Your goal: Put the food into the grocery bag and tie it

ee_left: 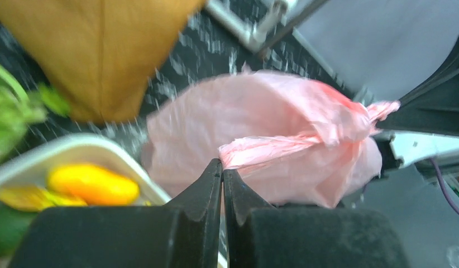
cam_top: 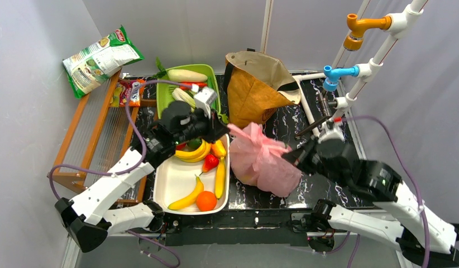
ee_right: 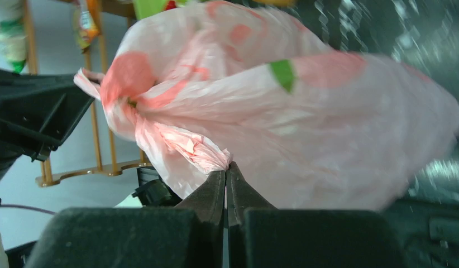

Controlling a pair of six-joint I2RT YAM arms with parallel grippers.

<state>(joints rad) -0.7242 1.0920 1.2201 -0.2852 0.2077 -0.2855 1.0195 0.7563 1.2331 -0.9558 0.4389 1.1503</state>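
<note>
The left gripper point(ee_left: 222, 164) is pinching one twisted handle point(ee_left: 272, 146) of the grocery bag point(cam_top: 263, 159), with its fingers shut tight on the thin plastic. The right gripper point(ee_right: 226, 167) is clamping the other handle point(ee_right: 188, 146) the same way. The bag is hanging in the air between the two arms, just beside the white tray point(cam_top: 171, 181).

Here is what could be going wrong next. The plastic is thin and slippery, so a hard pull could be tearing it. A handle could also be sliding out of a pinch and undoing the knot. Bananas point(cam_top: 192, 152) and an orange point(cam_top: 206, 200) are lying in the tray (so tying now may be leaving food out). A sideways tug could be dragging the bag into the tray.

The table is looking black with white streaks, hard and smooth. Farther back, a brown paper bag point(cam_top: 255, 84) is standing beside a green tray point(cam_top: 160, 92) of vegetables. A wooden rack point(cam_top: 90, 139) is standing on the left, and a crisp packet point(cam_top: 99, 58) is leaning above it. Grey walls point(cam_top: 26, 111) are closing everything in, and white pipes point(cam_top: 387, 44) are rising on the right.
</note>
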